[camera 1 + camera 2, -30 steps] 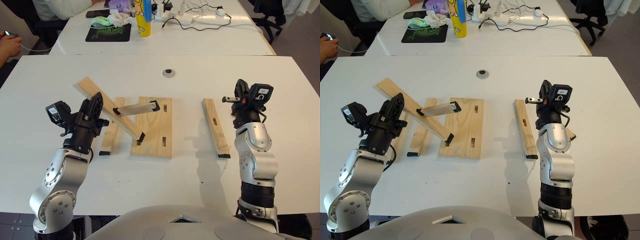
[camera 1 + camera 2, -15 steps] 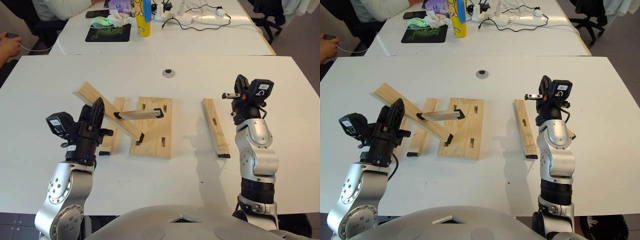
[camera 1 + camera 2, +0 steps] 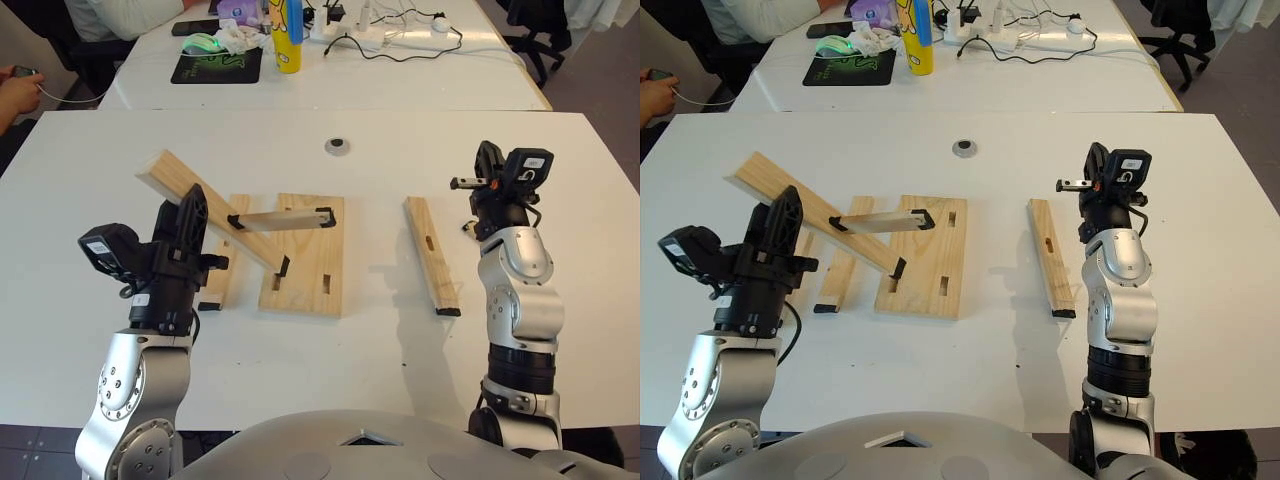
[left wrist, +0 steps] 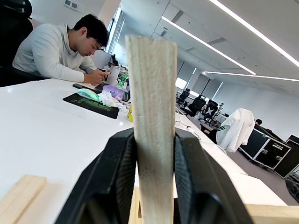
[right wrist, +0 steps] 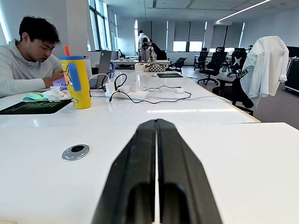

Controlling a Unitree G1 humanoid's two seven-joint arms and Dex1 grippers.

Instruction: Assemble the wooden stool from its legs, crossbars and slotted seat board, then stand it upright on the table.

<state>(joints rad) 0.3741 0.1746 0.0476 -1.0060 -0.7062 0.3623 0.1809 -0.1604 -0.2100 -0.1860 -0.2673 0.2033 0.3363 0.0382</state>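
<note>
The left claw [image 3: 192, 207] is nearest, raised off the white table [image 3: 330, 350]. Its two fingers [image 4: 122, 172] are clamped tight on the flat faces of the held leg [image 4: 152, 112], a long pale plank. From the grip, this plank rises up and away to the claw's left. In the other direction it slopes down to the claw's right, where its black-capped end rests on the seat board [image 3: 310, 270].

A crossbar [image 3: 280, 220] with black caps sticks out sideways from the held leg, just right of the claw. It lies roughly level over the far part of the seat board. The seat board lies flat to the right of the left claw, with its slots showing. Between the claw and the board lies a second leg [image 3: 218, 278], flat on the table, and the held leg crosses above it.

Farther right, between the two claws and closer to the right one, a third leg [image 3: 430, 250] lies flat, its black cap at the near end.

The right claw [image 3: 487, 162] is held up above the table, well apart from the left claw. It points away from the robot, with its fingers pressed fully together and nothing between them.

Beyond both claws a round grey grommet [image 5: 77, 151] sits in the tabletop. Past that, on a far table [image 3: 330, 80], are a yellow cup [image 3: 288, 38] and a dark mouse pad [image 3: 215, 65].
</note>
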